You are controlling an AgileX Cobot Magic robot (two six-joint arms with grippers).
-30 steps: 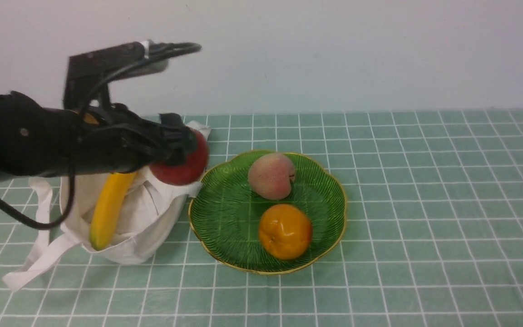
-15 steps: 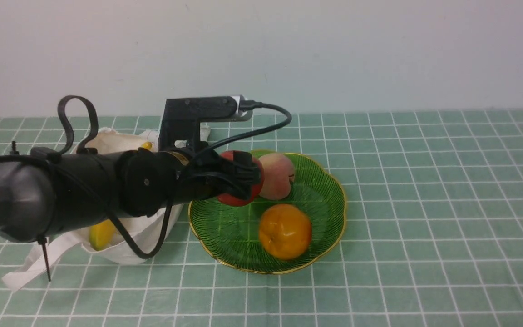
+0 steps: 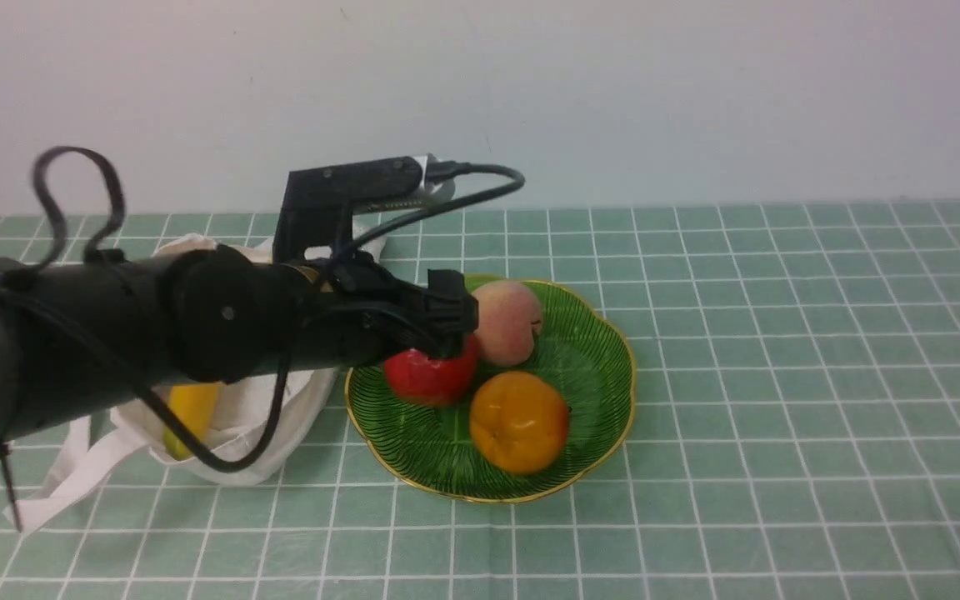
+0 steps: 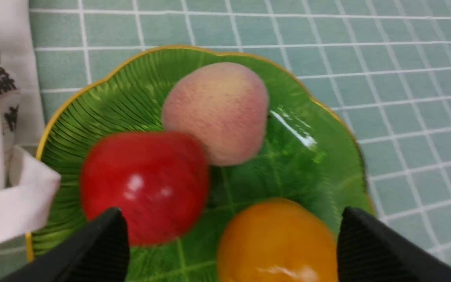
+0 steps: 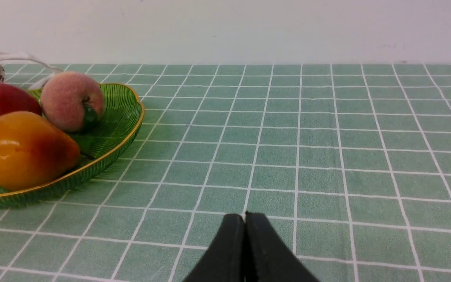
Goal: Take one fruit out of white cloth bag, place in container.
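Note:
The red apple [image 3: 430, 377] lies on the green plate [image 3: 592, 375], at its left side, touching the peach. My left gripper [image 3: 448, 321] hovers just above the apple, its jaws open with nothing between them. The left wrist view looks down on the apple [image 4: 143, 186] and the plate [image 4: 307, 156], with the left gripper [image 4: 231, 221] spread wide above them. The white cloth bag [image 3: 238, 421] slumps left of the plate, partly hidden behind my left arm. My right gripper [image 5: 245, 219] shows only in the right wrist view, shut, low over the tablecloth.
A pale pink peach [image 3: 507, 321] and an orange fruit [image 3: 519, 421] share the plate. A yellow banana [image 3: 190, 410] sticks out of the bag. The bag's strap [image 3: 63, 479] trails toward the table's front left. Green checked cloth covers the table.
My left arm swung right from above the bag to over the plate with the apple. Its jaws let go and the apple now rests on the plate.

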